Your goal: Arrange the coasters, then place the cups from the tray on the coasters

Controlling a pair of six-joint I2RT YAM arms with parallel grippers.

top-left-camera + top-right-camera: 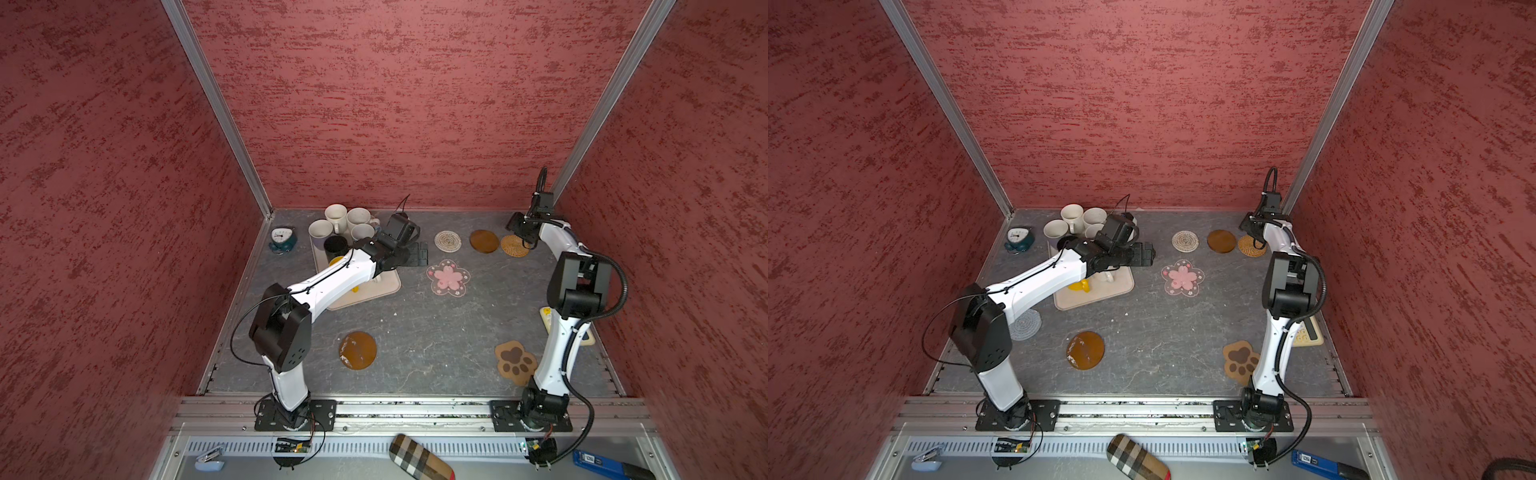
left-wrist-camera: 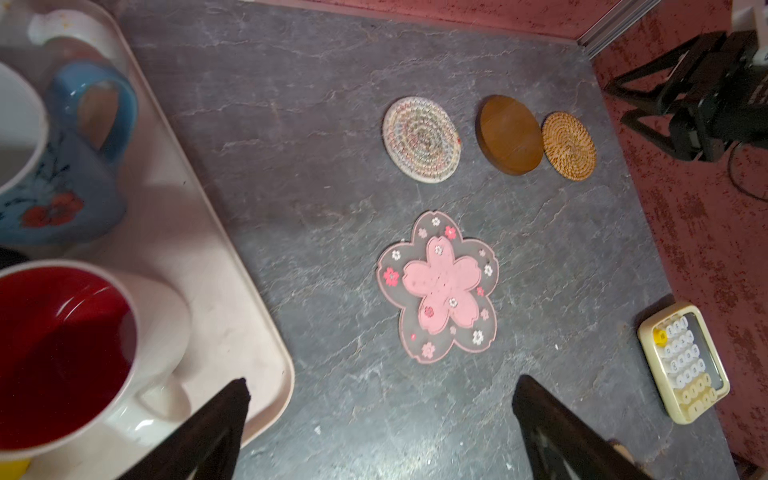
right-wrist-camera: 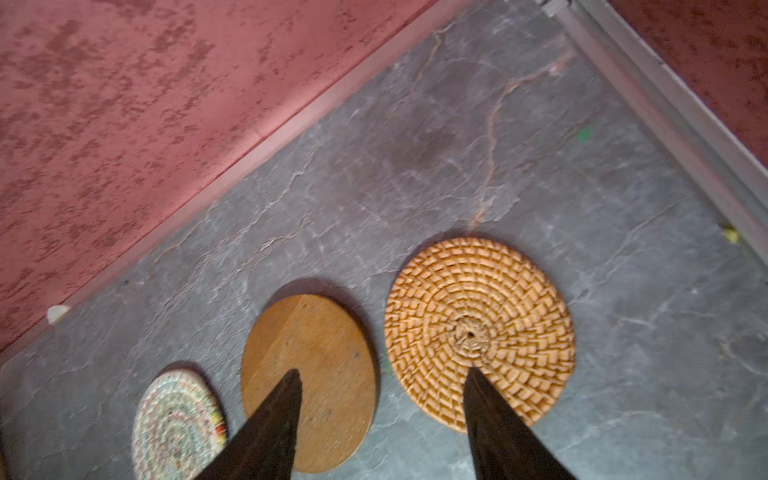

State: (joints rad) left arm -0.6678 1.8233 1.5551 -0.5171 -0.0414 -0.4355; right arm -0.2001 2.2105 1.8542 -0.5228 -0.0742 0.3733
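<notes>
Top views, room: red textured walls (image 1: 395, 104) close three sides, with aluminium posts (image 1: 214, 99) in the far corners. A metal rail (image 1: 415, 409) along the near edge carries both arm bases.
Top views, surface: the surface (image 1: 415, 324) is dark grey with pale stone-like veins.
Top views, tray: the tray (image 1: 374, 291) lies at the far left, with the cups (image 1: 336, 214) crowded on its far end and the left arm crossing above it.
Top views, coasters: the cream spiral coaster (image 1: 447, 241), brown disc (image 1: 484, 241) and rattan coaster (image 1: 513, 246) form a row near the far wall. The pink flower coaster (image 1: 448, 278) lies just in front of the spiral. A second brown disc (image 1: 358, 350) sits near left of middle. The paw-print coaster (image 1: 514, 359) lies beside the right arm. The crochet coaster (image 1: 1027, 324) shows in a top view by the left elbow.
Top views, other: a teal clock (image 1: 281, 239) stands left of the tray, and a calculator (image 1: 1312, 334) lies at the right edge.
Left wrist: the left hand (image 2: 382, 380) is released, fingers wide apart with nothing between them. One finger is over the tray corner, the other over bare surface. The red-inside cup (image 2: 66, 353) and blue cup (image 2: 62, 183) stand on the tray.
Right wrist: the right hand (image 3: 382, 370) is released and empty. One tip is over the brown disc, the other over the rattan coaster; contact cannot be told.
</notes>
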